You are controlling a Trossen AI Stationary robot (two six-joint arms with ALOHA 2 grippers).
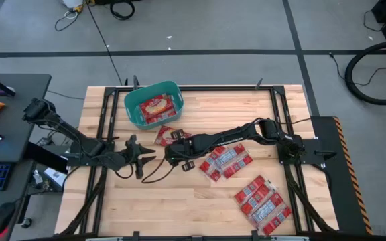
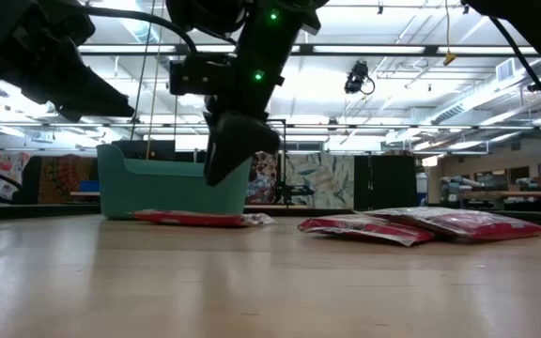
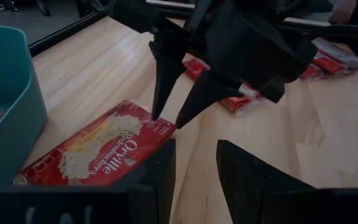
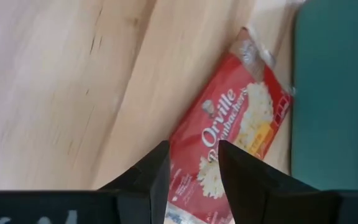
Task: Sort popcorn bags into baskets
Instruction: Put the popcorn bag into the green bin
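Observation:
A teal basket (image 1: 131, 100) stands at the table's far side with a red popcorn bag (image 1: 157, 107) inside it. One red popcorn bag (image 1: 167, 136) lies flat on the table just near of the basket; it also shows in the left wrist view (image 3: 98, 149) and the right wrist view (image 4: 235, 137). My right gripper (image 4: 194, 168) is open and hovers above this bag's near end, fingers pointing down, clear of it in the low view (image 2: 228, 169). My left gripper (image 3: 194, 165) is open and empty, a little to the left of the bag (image 1: 146, 155).
A cluster of red bags (image 1: 225, 161) lies at the table's middle right, and another cluster (image 1: 262, 201) lies toward the near right corner. A black frame rail (image 1: 179, 87) runs around the table. Bare wood shows at the near left (image 1: 153, 207).

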